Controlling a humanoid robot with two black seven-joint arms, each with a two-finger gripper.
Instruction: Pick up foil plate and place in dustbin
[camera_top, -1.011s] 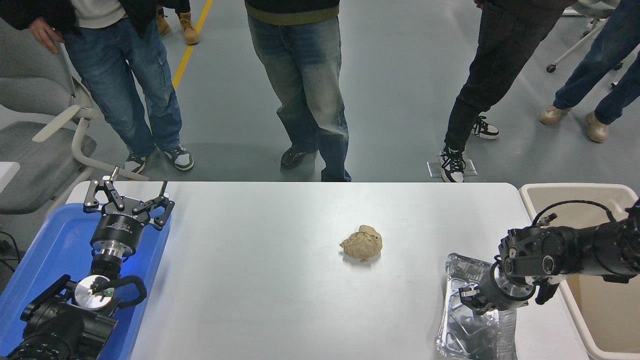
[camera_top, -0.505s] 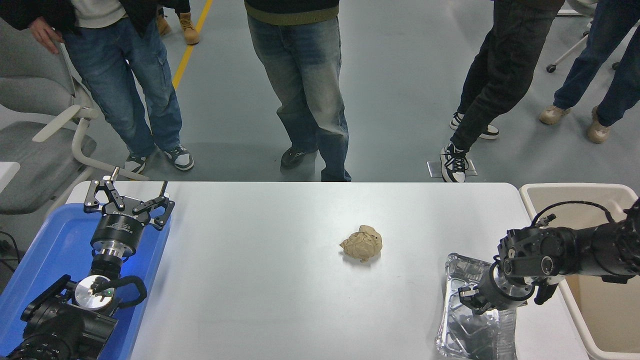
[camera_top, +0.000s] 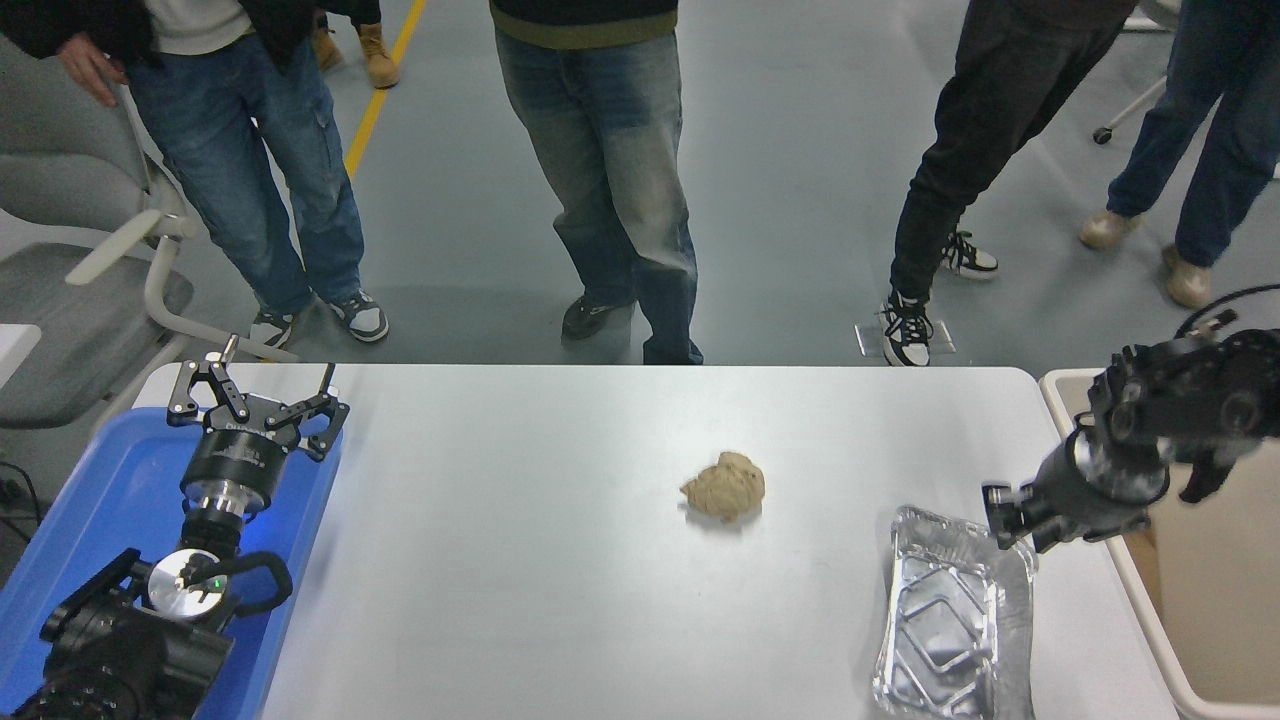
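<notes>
From the head view, the shiny silver rectangular foil plate (camera_top: 953, 620) lies flat at the near right of the white table (camera_top: 560, 560), its right rim near the table edge beside the large beige plastic dustbin (camera_top: 1215, 600). The right gripper (camera_top: 1012, 517) hovers over the plate's far right corner; whether its jaws are parted I cannot tell, and it appears to hold nothing. The plate looks very light, thin and easily dented, probably slippery, so the rolled rim seems the best hold. The left gripper (camera_top: 252, 398), jaws spread and empty, is parked over the shallow blue tray (camera_top: 90, 520). A crumpled tan paper ball (camera_top: 724, 486) sits mid-table.
</notes>
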